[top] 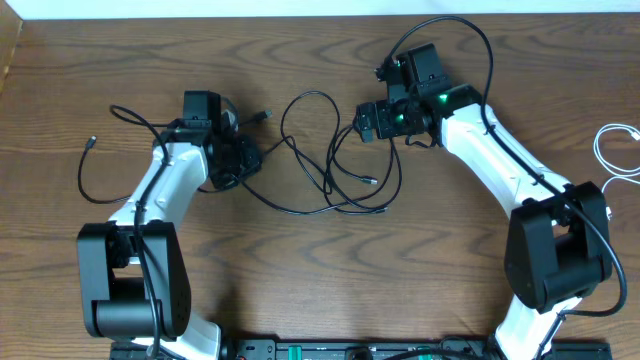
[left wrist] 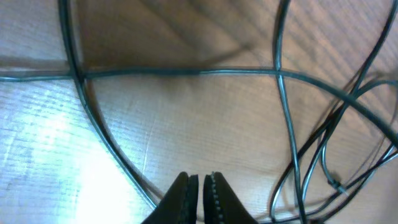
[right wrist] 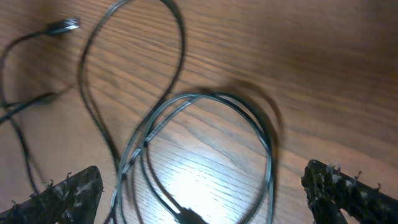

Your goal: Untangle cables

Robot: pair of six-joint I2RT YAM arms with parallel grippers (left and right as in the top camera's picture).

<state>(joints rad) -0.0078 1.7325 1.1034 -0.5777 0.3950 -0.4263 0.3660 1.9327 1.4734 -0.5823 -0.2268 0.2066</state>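
Note:
Black cables [top: 318, 196] lie in loose crossing loops on the wooden table between the two arms. One strand runs left to a small plug [top: 92, 141]. My left gripper [top: 243, 160] is at the left end of the tangle. In the left wrist view its fingertips [left wrist: 200, 180] are shut just above the table with nothing between them, and cable strands [left wrist: 186, 72] cross ahead. My right gripper [top: 368, 122] hovers over the tangle's right side. It is wide open [right wrist: 205, 190] over a doubled cable loop [right wrist: 264, 127], and a plug [right wrist: 64, 25] lies at the far left.
A white cable [top: 612, 150] lies at the table's right edge, apart from the black tangle. Thicker black wires [top: 490, 60] run along the right arm. The arm bases stand at the near corners, and a black rail [top: 330, 350] runs along the front edge.

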